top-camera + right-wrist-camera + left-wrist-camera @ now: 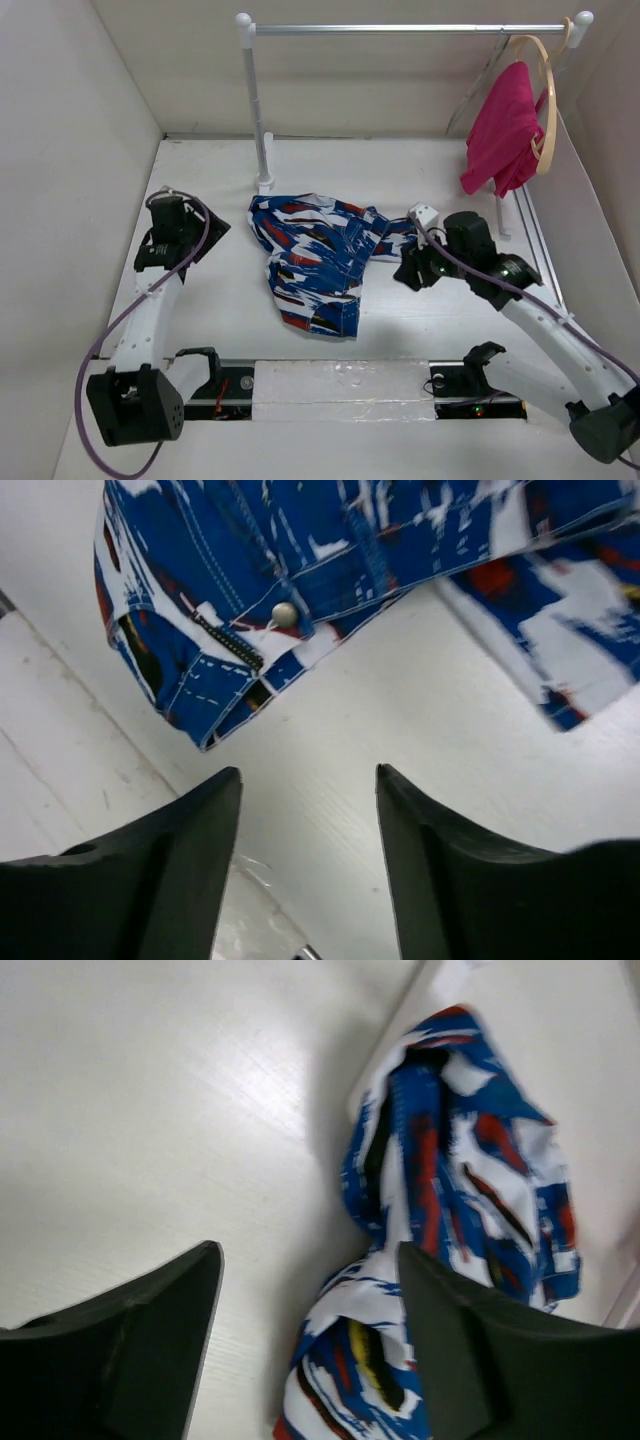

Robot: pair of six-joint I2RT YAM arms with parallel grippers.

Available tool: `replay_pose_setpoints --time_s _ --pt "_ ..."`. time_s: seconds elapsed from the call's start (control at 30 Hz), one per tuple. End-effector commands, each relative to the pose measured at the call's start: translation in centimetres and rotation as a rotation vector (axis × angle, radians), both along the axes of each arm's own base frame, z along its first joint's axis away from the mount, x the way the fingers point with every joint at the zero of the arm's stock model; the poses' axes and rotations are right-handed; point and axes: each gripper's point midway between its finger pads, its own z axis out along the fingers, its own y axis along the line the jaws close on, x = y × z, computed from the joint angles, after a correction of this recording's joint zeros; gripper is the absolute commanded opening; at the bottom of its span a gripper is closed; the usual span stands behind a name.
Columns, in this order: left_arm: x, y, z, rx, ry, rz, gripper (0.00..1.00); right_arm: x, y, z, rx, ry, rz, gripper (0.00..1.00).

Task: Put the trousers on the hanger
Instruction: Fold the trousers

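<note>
A: Where do things stand?

B: The trousers [318,258] lie crumpled on the table [230,330], not hung at all. The left gripper [308,1260] sits to their left, a little apart. Its jaws are spread over bare table with nothing between them. The right gripper [310,775] is just off their right edge, likewise spread and empty, facing their button [285,613] and zip [228,640].

A: What could go wrong?

B: The heap is the trouble, I think. The legs are folded over each other, so a pinch may catch one loose layer. That would drag the whole bundle or lift it lopsided. Cloth this soft may also slide off a thin wire bar unless it drapes evenly.

A: And the hanger?

B: The hanger [472,95] is hard to make out. Behind and to the right of the trousers there is a faint grey line beside the pink garment [503,130]. That may be it, but I cannot say for sure. A thicker wooden hanger [547,110] carries that garment, so a reach could go for the wrong one. It could also knock either one off the rail [400,30].

A: Anything else hidden?

B: The left wrist view is blurred, so I cannot tell which end of the trousers it faces. One leg end sticks out to the right from under their waistband. From above, the right arm covers part of their right edge.
</note>
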Motion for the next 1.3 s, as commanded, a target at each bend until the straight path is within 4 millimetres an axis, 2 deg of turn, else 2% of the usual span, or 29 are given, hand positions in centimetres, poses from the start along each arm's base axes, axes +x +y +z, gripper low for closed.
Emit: replay_pose_setpoints --time_s 0.0,0.03,0.07,0.2,0.3,0.33,0.4,0.47,0.6,0.63,0.77,0.97,1.07,1.1,1.17,1.2,1.23,1.27 --pt "0.5 -0.8 -2.0 -0.117 -0.007 -0.043 0.66 -0.2 3.3 -1.4 0.093 0.044 0.077 0.65" --pt "1.2 -0.9 -1.7 -0.122 -0.045 -0.052 0.76 -0.2 4.6 -1.5 0.116 0.040 0.109 0.69" --pt "1.2 -1.7 -2.1 -0.158 -0.041 -0.086 0.79 -0.2 5.3 -2.9 0.114 0.088 0.108 0.71" --pt "2.1 -3.3 -4.0 -0.239 -0.015 -0.158 0.81 -0.2 7.7 -5.7 0.151 0.163 0.114 0.82" --pt "2.6 -4.0 -4.8 -0.253 -0.008 -0.189 0.81 -0.2 8.5 -7.9 0.171 0.223 0.113 0.85" --pt "2.7 -4.6 -4.8 -0.251 -0.020 -0.215 0.81 0.1 8.9 -8.1 0.192 0.218 0.116 0.85" --pt "2.4 -5.8 -5.2 -0.245 -0.009 -0.257 0.81 -0.2 9.1 -10.0 0.182 0.264 0.099 0.88" --pt "2.8 -6.4 -5.2 -0.252 -0.026 -0.286 0.81 0.1 9.1 -10.9 0.184 0.277 0.072 0.89" --pt "2.8 -5.6 -7.5 -0.202 0.027 -0.270 0.82 1.9 9.8 -11.8 0.197 0.256 0.020 0.91" --pt "3.0 -5.6 -8.1 -0.197 0.034 -0.278 0.82 3.1 10.1 -12.5 0.194 0.253 -0.022 0.92" --pt "3.4 -5.7 -9.6 -0.202 0.066 -0.279 0.82 4.4 10.1 -13.3 0.188 0.245 -0.087 0.92" --pt "4.1 -7.3 -11.3 -0.222 0.102 -0.313 0.81 6.1 9.6 -15.5 0.160 0.233 -0.181 0.93" --pt "4.5 -8.4 -12.0 -0.225 0.113 -0.325 0.80 6.5 10.0 -16.0 0.193 0.218 -0.188 0.87" --pt "4.9 -8.5 -11.9 -0.232 0.098 -0.323 0.79 6.5 10.2 -16.1 0.205 0.216 -0.180 0.79" --pt "5.1 -9.8 -12.2 -0.245 0.101 -0.347 0.77 6.9 11.2 -15.0 0.245 0.191 -0.141 0.54" --pt "5.4 -10.3 -12.1 -0.253 0.096 -0.347 0.76 7.0 11.4 -14.4 0.256 0.179 -0.125 0.34" --pt "5.6 -10.6 -12.2 -0.249 0.095 -0.348 0.68 7.0 11.7 -13.8 0.265 0.171 -0.106 0.22" --pt "5.8 -10.9 -12.4 -0.255 0.098 -0.351 0.62 7.5 12.1 -12.5 0.272 0.141 -0.086 0.02"
